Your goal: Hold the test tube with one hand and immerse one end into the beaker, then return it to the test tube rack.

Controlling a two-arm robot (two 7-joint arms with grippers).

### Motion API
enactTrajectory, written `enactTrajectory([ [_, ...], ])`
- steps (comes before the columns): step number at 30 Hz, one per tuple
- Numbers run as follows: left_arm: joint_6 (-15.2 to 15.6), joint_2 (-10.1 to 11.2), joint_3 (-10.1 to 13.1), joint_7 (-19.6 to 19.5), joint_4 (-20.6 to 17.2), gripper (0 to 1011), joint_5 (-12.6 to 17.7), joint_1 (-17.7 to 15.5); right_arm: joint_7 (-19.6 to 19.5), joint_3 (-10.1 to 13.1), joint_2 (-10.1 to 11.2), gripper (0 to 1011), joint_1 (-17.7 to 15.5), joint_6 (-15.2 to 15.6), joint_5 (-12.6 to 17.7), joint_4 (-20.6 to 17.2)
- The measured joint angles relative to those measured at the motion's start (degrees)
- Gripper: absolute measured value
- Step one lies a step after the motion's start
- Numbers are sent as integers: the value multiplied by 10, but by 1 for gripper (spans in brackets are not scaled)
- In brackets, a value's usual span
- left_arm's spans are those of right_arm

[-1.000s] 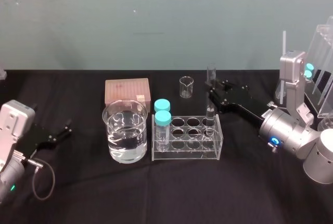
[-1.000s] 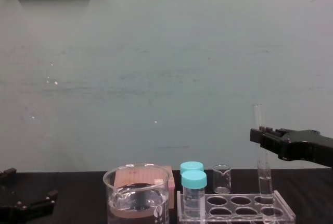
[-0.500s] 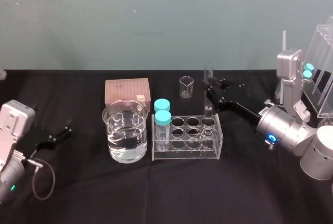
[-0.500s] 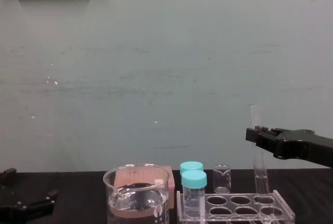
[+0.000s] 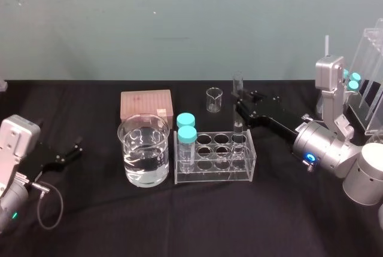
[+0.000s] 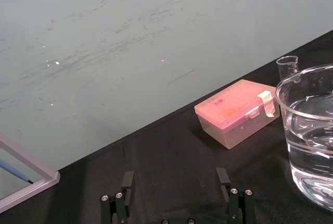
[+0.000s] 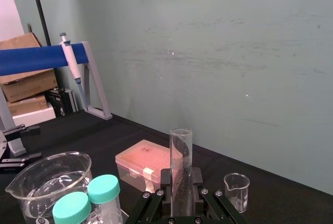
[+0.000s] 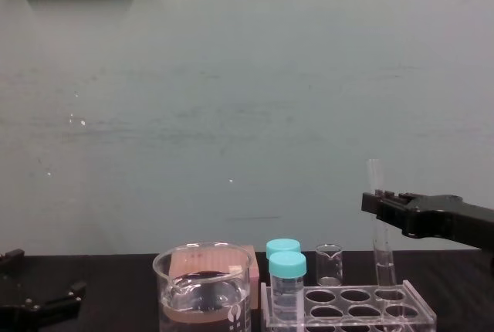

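The tabletop (image 5: pixel 179 221) is black, and the wall (image 5: pixel 179 18) behind it is a pale teal-green with faint scuffs. The test tube (image 5: pixel 238 83), beaker (image 5: pixel 130 144) and test tube rack (image 5: pixel 215 177) are clear — colourless. The vial caps (image 5: pixel 187 133) are teal and the lidded box (image 5: pixel 146 103) is pink. The right gripper (image 5: pixel 239 104) and left gripper (image 5: pixel 76 148) are black on silver-grey arms — a blue ring light (image 5: pixel 309 159) glows on the right one.

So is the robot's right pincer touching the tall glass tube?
Touching. The right wrist view shows the test tube clamped inside the right pincer, with no gap on either side of the glass.
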Motion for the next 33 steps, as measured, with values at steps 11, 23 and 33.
enactTrajectory([
  [11,0,0,0,0,0,1000,0,0,-1,-2,-1,224,-3,5,1,-2],
  [23,0,0,0,0,0,1000,0,0,-10,-2,3,224,-8,6,-6,-10],
  [33,0,0,0,0,0,1000,0,0,-11,-2,4,224,-8,5,-7,-11],
])
